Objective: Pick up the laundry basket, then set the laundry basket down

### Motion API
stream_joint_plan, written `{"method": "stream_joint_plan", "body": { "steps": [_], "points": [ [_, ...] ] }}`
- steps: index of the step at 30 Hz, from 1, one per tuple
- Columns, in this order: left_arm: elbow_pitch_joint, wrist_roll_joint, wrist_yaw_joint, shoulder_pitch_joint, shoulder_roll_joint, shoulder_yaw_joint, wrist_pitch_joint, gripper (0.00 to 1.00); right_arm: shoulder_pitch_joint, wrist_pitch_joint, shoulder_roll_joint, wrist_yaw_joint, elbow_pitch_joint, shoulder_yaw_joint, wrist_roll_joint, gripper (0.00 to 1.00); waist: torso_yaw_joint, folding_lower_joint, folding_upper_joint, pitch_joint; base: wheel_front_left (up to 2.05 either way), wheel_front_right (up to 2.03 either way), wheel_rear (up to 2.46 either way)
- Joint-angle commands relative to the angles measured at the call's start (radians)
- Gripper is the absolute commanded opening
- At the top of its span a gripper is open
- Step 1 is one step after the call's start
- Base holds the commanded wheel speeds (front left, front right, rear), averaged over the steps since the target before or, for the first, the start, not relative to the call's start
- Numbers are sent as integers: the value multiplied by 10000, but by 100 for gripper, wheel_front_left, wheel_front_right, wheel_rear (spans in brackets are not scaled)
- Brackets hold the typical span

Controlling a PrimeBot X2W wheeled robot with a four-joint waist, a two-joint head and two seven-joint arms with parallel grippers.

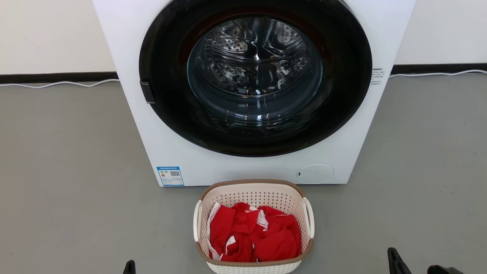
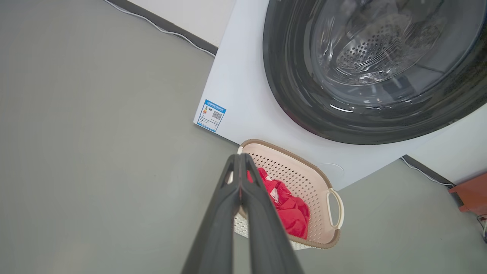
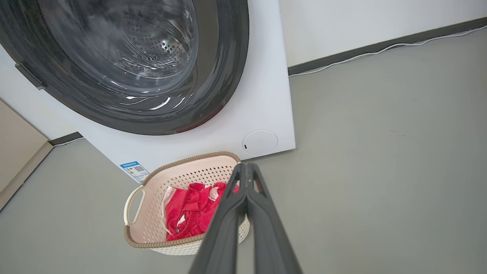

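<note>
Dark left gripper [image 2: 240,156] and right gripper [image 3: 246,166] sit closed, empty.

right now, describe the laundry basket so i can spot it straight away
Find the big white washing machine with the dark round door. On the grey floor right in front of it sits the laundry basket. It is small, cream, perforated, brown-rimmed, and holds red clothes.
</note>
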Motion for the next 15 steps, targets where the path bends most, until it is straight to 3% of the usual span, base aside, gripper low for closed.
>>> {"method": "stream_joint_plan", "body": {
  "steps": [1, 15],
  "points": [
    [-304, -321, -14, -448, 108, 174, 76, 0, -376, 138, -110, -2, -297, -40, 420, 0, -5, -3, -1, 7, 0, 0, 0],
    [-488, -1605, -22, -594, 120, 401, 460, 0, -519, 512, -127, -3, -476, -165, 2003, 0, -41, -3, -1, 48, 0, 0, 0]
  ]
}}
